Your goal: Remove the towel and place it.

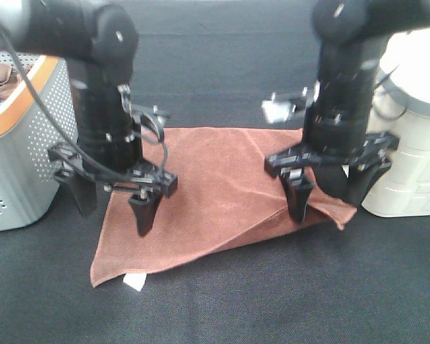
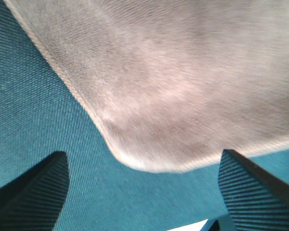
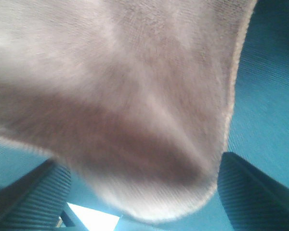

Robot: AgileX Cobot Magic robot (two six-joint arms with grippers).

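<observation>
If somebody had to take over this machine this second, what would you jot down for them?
Left gripper: open, empty, over the towel's near-left part.
Right gripper: open, empty, at the towel's right corner.
Towel: out of the basket, spread on the black table between the arms, right edge partly folded over, white tag at the near corner.
Done: towel removed and laid down.
Left: probably only smoothing the fold and pulling the arms away.

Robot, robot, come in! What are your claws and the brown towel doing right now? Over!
Left gripper open, right gripper open, both over the towel. Towel on the black table, partly folded, not gripped. Nothing blocking it.
</observation>
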